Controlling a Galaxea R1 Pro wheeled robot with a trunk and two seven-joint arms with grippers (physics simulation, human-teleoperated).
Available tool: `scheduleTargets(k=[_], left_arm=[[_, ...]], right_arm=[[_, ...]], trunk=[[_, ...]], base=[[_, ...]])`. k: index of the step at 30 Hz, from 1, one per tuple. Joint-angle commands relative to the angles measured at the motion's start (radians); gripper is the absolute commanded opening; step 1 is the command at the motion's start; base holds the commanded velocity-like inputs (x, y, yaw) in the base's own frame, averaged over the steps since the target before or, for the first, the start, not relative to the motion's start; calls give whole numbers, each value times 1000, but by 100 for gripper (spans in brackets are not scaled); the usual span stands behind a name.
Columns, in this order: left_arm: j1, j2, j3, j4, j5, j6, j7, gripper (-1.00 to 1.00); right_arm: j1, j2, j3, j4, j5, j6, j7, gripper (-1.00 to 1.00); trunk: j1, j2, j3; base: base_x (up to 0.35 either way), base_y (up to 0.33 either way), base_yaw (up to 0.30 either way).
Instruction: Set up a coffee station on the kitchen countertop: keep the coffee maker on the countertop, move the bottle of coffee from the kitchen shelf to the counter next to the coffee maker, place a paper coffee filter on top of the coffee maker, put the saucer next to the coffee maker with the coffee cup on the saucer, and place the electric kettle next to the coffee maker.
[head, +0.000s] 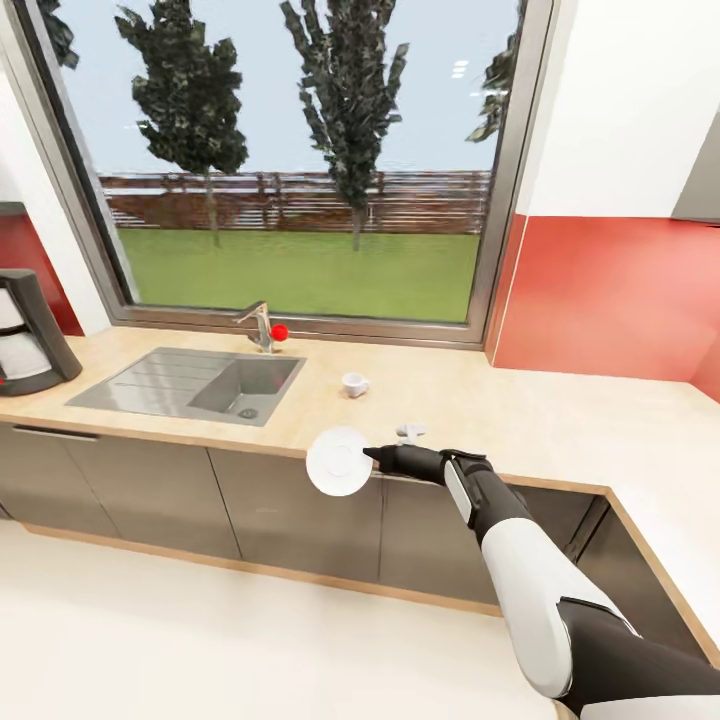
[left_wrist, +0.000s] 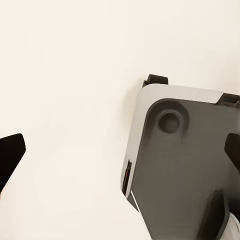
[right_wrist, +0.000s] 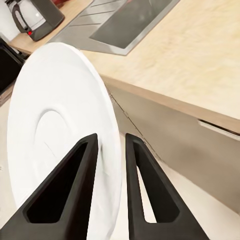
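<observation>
Reaching forward, right gripper (head: 372, 458) pinching saucer (head: 338, 461)

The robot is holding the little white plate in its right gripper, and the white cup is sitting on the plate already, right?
Not quite. The right gripper does hold the saucer by its rim, but the coffee cup isn't on it. The head view shows the cup standing alone on the kitchen countertop, right of the sink.

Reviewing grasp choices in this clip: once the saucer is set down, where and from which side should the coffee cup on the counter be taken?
A judgement: the coffee cup stands upright and alone on the kitchen countertop, right of the sink. Its open rim suits a pinch from above, one finger inside the wall. Its handle is too small to place in the head view. The right gripper is shut on the saucer, so it must release first.
</observation>
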Motion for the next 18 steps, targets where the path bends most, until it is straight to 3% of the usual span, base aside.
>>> scheduleTargets(k=[1,18], left_arm=[[0,-1,5,-2,9,8,-4,100],[0,-1,5,-1,9,8,-4,100]], right_arm=[[-1,2,-9,-2,8,8,9,-100],[0,2,-9,-2,8,8,9,-100]], trunk=[[1,-2,-2],[1,-2,-2]], base=[[0,0,221],[29,8,271]])
